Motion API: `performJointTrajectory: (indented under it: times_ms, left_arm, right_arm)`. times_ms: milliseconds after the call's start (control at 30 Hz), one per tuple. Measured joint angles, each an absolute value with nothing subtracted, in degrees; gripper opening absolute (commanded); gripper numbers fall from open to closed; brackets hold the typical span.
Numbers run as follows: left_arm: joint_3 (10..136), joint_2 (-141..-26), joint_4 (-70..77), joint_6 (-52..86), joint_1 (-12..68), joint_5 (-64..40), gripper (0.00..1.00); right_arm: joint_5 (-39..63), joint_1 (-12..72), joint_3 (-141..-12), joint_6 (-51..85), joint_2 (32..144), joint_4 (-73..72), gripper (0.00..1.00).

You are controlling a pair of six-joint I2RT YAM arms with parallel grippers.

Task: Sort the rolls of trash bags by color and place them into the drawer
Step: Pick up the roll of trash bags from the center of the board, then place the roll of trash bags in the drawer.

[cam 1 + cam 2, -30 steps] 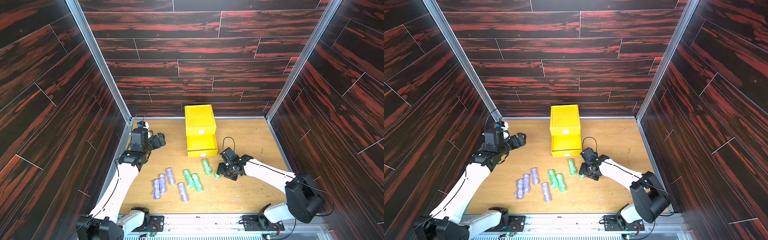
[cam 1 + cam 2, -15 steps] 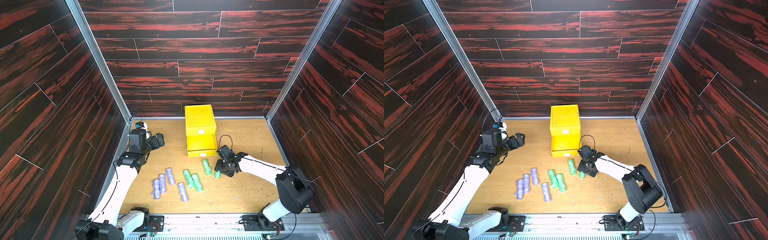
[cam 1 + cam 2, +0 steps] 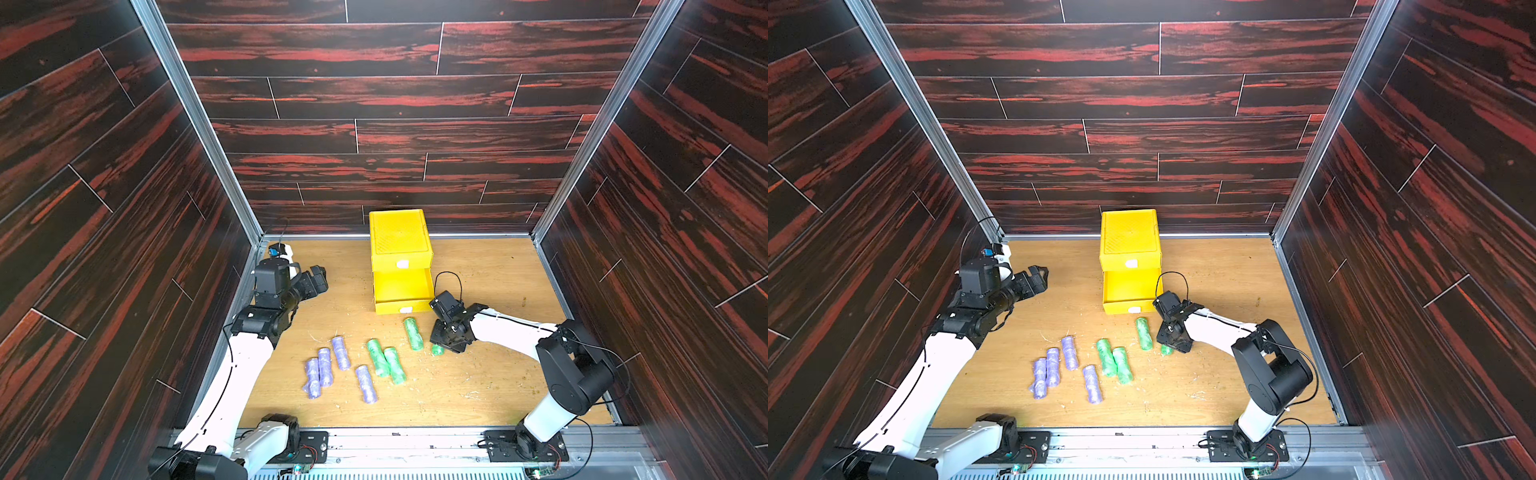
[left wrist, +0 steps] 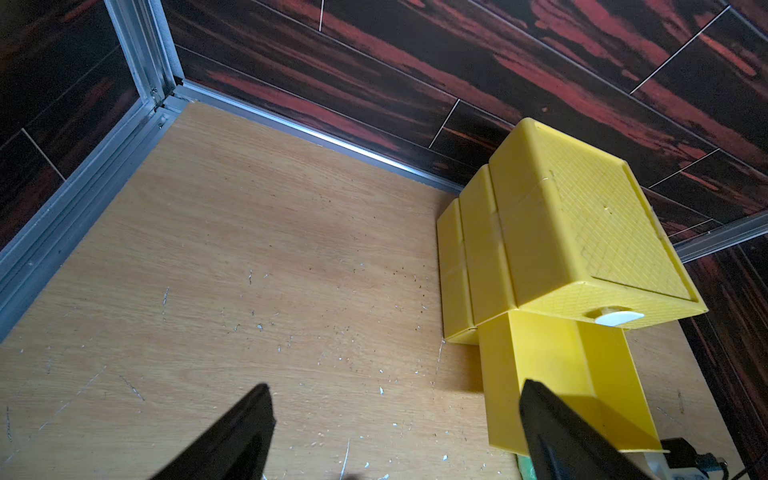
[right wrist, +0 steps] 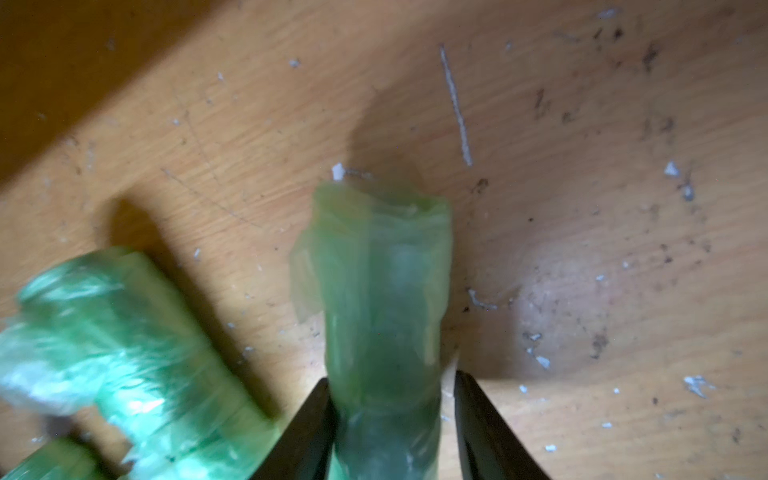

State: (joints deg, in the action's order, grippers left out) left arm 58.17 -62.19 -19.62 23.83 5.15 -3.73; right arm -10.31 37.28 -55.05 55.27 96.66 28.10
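right gripper (image 5: 391, 376) is straddling one green roll (image 5: 382, 270) lying mid-bench (image 3: 478, 395), just in front of the open drawer (image 3: 401, 291). one pad (image 5: 316, 415) is touching, a gap is showing beside the other, so it is not clenched yet. likely risks: slack outer wrap slipping free, or the neighbouring roll (image 5: 124, 340) getting knocked. left gripper (image 4: 395, 386) is hanging released near the bench's left edge.

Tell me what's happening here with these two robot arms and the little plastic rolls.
The right gripper is down at the table with its fingers either side of one green roll, not yet squeezed tight. Three more green rolls and four purple rolls lie loose nearby. The yellow drawer cabinet has one drawer pulled out, seemingly empty. The left gripper hangs open and empty off to the side.
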Motion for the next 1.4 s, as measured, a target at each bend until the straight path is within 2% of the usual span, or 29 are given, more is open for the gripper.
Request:
performJointTrajectory:
  times_ms: [233,333,467,567,633,667,767,867,933,1133,1400]
  left_arm:
    - [58.17,-62.08,-19.59,23.97,5.13,-3.99,0.96]
    - [58.17,-62.08,-19.59,23.97,5.08,-4.05,0.96]
    - [58.17,-62.08,-19.57,24.01,4.97,-4.32,0.96]
    - [58.17,-62.08,-19.46,24.03,4.86,-4.51,0.96]
    - [58.17,-62.08,-19.29,24.03,4.86,-4.54,0.96]
    - [58.17,-62.08,-19.22,24.03,4.82,-4.6,0.96]
    - [58.17,-62.08,-19.18,24.08,4.82,-4.82,0.96]
    - [58.17,-62.04,-19.18,24.21,4.82,-4.86,0.96]
    - [58.17,-61.84,-19.2,24.21,4.82,-4.86,0.96]
    - [58.15,-61.45,-18.9,24.21,4.82,-4.86,0.96]
    - [58.15,-61.39,-18.79,24.21,4.78,-4.86,0.97]
  right_arm:
    - [-13.04,36.69,-56.38,52.58,97.3,29.78,0.21]
    - [-15.55,36.62,-58.52,49.28,95.72,33.12,0.18]
    - [-19.59,37.04,-64.75,42.09,90.17,39.4,0.2]
    - [-22.41,38.76,-72.58,34.98,86.74,43.57,0.24]
    - [-24.47,41.39,-78.5,29.58,85.58,45.45,0.33]
    - [-25.54,42.92,-80.97,27.53,85.27,45.89,0.33]
    - [-31.64,48.64,-86.8,20.95,84.68,45.56,0.27]
    - [-36.84,53.49,-87.44,13.3,82.89,41.21,0.12]
    - [-38.44,55.05,-86.7,7.62,81.47,36.91,0.06]
    - [-38.37,55.11,-86.59,-11.31,81.21,26.85,0.0]
    - [-35.68,54.13,-86.32,-36.73,87.18,23.99,0.0]
